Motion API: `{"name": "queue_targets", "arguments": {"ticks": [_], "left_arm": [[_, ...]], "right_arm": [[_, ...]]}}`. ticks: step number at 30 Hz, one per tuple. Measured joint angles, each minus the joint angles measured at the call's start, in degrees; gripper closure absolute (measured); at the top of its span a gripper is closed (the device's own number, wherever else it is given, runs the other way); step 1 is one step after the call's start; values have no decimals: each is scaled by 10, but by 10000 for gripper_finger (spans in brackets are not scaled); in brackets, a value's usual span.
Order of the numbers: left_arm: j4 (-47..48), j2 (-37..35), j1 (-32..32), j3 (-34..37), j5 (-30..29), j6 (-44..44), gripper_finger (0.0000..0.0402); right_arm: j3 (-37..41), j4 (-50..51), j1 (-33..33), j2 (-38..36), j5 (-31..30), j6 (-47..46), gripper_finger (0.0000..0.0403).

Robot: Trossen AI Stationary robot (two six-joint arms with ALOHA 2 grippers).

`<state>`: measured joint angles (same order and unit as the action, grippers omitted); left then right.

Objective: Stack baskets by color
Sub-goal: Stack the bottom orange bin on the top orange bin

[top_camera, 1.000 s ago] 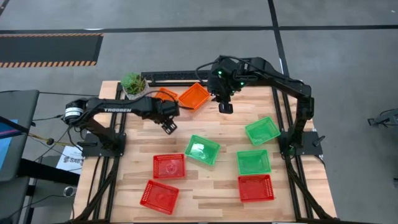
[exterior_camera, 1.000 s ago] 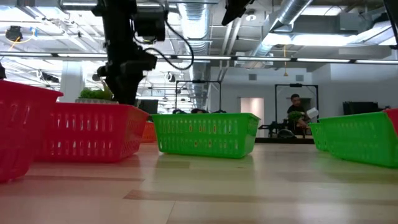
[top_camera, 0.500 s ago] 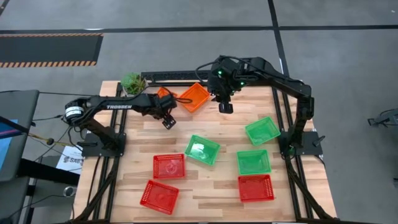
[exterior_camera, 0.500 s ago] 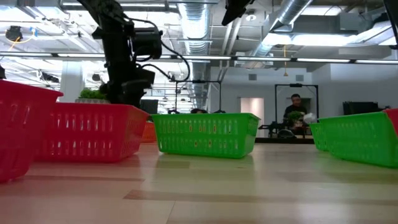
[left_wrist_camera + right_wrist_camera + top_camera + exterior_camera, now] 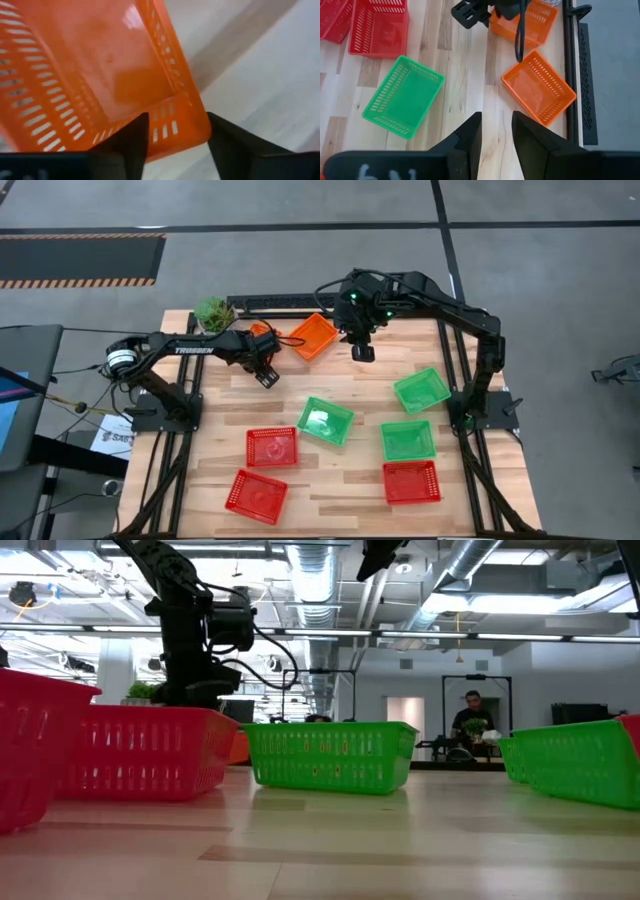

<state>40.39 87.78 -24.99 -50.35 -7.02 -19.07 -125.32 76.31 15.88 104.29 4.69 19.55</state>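
Two pincers: left pincer (image 5: 265, 376) open-fingered astride an orange basket's (image 5: 90, 75) rim, far left; right pincer (image 5: 362, 351) released, hovering beside another orange basket (image 5: 312, 336).

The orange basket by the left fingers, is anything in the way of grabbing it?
Nothing visible blocks it. The left gripper already has its open fingers on either side of the corner rim of the orange plastic mesh basket. Only bare wooden table lies beyond that corner.
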Motion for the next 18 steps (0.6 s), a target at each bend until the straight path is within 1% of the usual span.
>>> {"name": "queue_targets", "arguments": {"ticks": [2,5,9,12,15,18], "left_arm": [[-2,9,2,0,29,-1,268],[3,19,14,0,57,-8,315],[10,19,48,-4,69,-21,362],[21,14,86,-14,84,-32,374],[18,12,120,-36,99,-35,372],[-8,11,147,-53,122,-31,366]], "right_arm": [[0,0,0,0,0,0,274],[0,0,-3,0,0,-1,274],[0,0,-9,0,0,-10,274],[0,0,-9,0,0,-11,274],[0,0,-9,0,0,-11,274],[0,0,-9,0,0,-11,274]]}}
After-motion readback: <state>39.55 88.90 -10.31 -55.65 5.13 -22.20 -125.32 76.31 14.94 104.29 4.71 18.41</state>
